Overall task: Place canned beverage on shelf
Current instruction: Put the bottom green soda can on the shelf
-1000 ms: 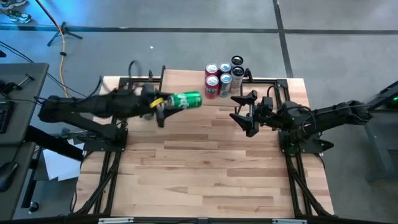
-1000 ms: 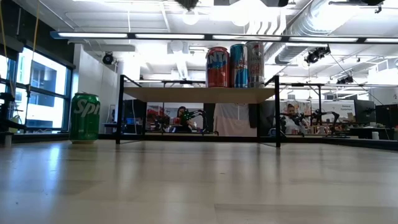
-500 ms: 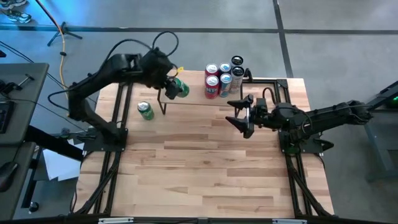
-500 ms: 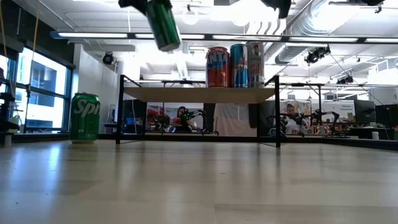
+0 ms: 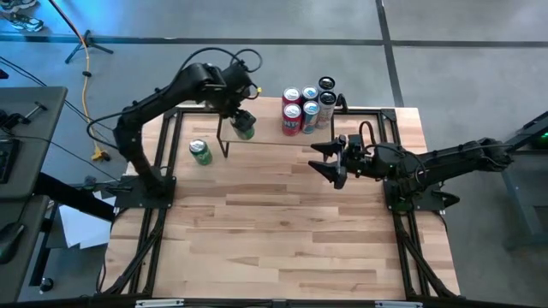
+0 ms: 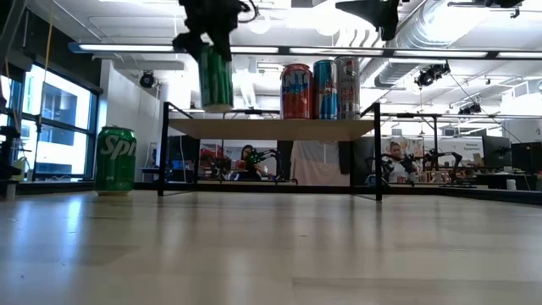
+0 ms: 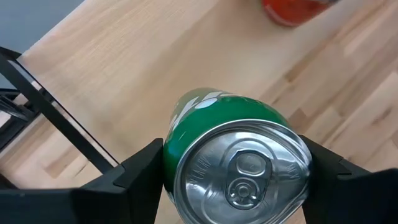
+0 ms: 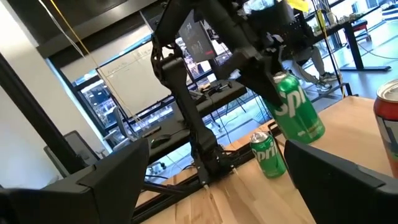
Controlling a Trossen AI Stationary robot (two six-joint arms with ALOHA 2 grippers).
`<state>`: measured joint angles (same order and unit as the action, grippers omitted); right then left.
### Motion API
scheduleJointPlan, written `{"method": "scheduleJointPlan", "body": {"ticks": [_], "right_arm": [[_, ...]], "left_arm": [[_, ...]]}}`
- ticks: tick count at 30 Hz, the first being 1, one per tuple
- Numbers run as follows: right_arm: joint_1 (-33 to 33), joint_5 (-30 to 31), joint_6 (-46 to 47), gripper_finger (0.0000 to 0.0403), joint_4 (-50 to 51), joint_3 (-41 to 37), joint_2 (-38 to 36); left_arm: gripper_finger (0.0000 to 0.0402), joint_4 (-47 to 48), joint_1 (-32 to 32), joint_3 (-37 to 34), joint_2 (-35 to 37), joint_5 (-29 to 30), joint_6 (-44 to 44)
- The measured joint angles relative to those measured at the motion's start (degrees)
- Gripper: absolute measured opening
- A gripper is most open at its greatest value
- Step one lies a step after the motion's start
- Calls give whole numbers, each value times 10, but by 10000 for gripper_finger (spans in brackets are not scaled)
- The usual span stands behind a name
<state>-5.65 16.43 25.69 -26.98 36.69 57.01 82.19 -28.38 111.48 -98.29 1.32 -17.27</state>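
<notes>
My left gripper (image 5: pixel 242 120) is shut on a green soda can (image 6: pixel 216 78) above the left end of the shelf (image 6: pixel 271 129), a light-wood board on thin black legs at the table's far side. Several cans (image 5: pixel 306 107) stand upright on the shelf's right part. A second green can (image 5: pixel 200 152) stands on its base on the table, left of the shelf. My right gripper (image 5: pixel 330 160) is open and empty, raised in front of the shelf's right end. My left gripper pinches the can's side wall just below its top rim (image 7: pixel 171 146) between its two fingers (image 7: pixel 140 171). The fingers come from above, pointing down. The can hangs upright, top up, with its bottom (image 6: pixel 217 107) a little above the shelf board.
The red, blue and silver cans (image 6: pixel 322 88) fill the shelf's right half; the board left of them is bare. The shelf's black legs (image 5: pixel 224 145) stand on the table. The near half of the tabletop (image 5: pixel 282 239) is open wood.
My left gripper has carried the green can from the table's left side down and toward the far side, over the shelf's left end. It has turned the can from lying sideways to upright and lowered it close to the board.
</notes>
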Motion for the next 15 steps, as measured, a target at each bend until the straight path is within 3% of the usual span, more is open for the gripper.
{"method": "scheduleJointPlan", "body": {"ticks": [15], "right_arm": [[0, 0, 0, 360, 2, 0, 0]], "left_arm": [[247, 1, -17, 0, -27, -9, 41]]}}
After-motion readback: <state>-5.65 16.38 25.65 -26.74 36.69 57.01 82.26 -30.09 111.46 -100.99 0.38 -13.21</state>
